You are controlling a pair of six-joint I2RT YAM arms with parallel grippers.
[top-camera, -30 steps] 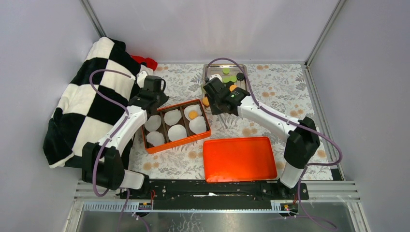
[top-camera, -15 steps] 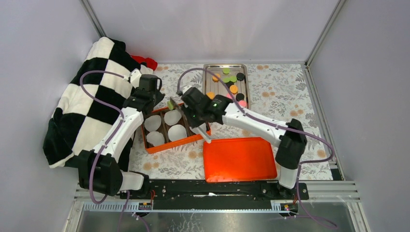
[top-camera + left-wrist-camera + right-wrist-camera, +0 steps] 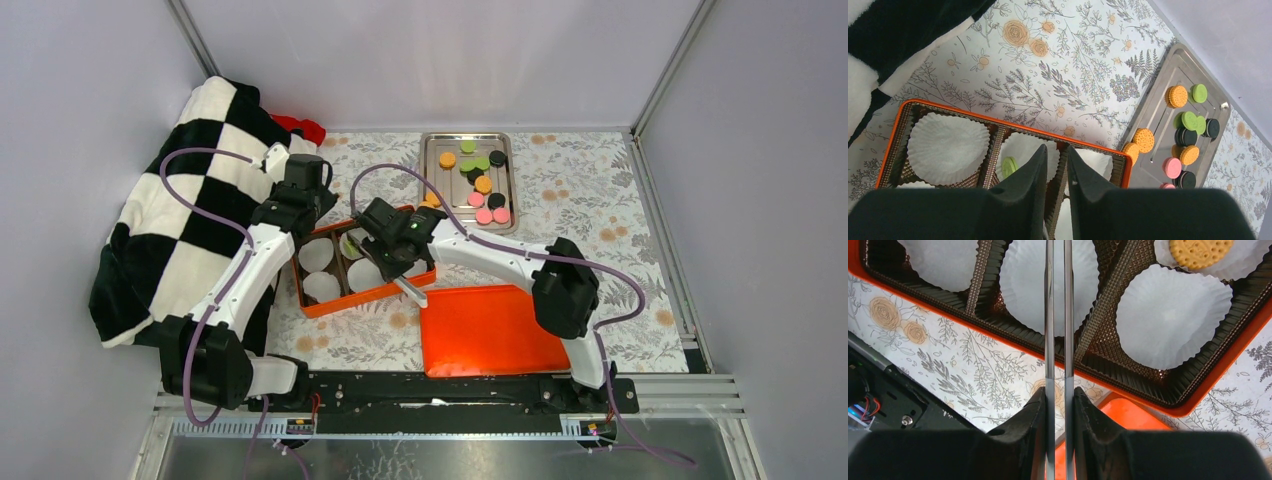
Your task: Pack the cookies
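The cookies (image 3: 483, 185) lie on a steel tray (image 3: 440, 190) at the back, orange, green, pink and black; they also show in the left wrist view (image 3: 1184, 137). The orange box (image 3: 372, 293) holds white paper cups. One green cookie (image 3: 352, 243) (image 3: 1009, 166) lies in the middle far cup and one orange cookie (image 3: 1200, 252) in another. My right gripper (image 3: 392, 268) (image 3: 1058, 392) is shut on metal tongs (image 3: 1058, 315) over the box; their tips are out of view. My left gripper (image 3: 310, 225) (image 3: 1057, 149) is nearly closed and empty, above the box.
The orange lid (image 3: 495, 328) lies flat in front of the box. A black and white checked blanket (image 3: 190, 210) is heaped at the left, with something red (image 3: 300, 127) behind it. Grey walls enclose the flowered table.
My right arm has swung from the tray to the box with a green cookie in the tongs. The green cookie now lies in a cup. The left gripper has shifted slightly.
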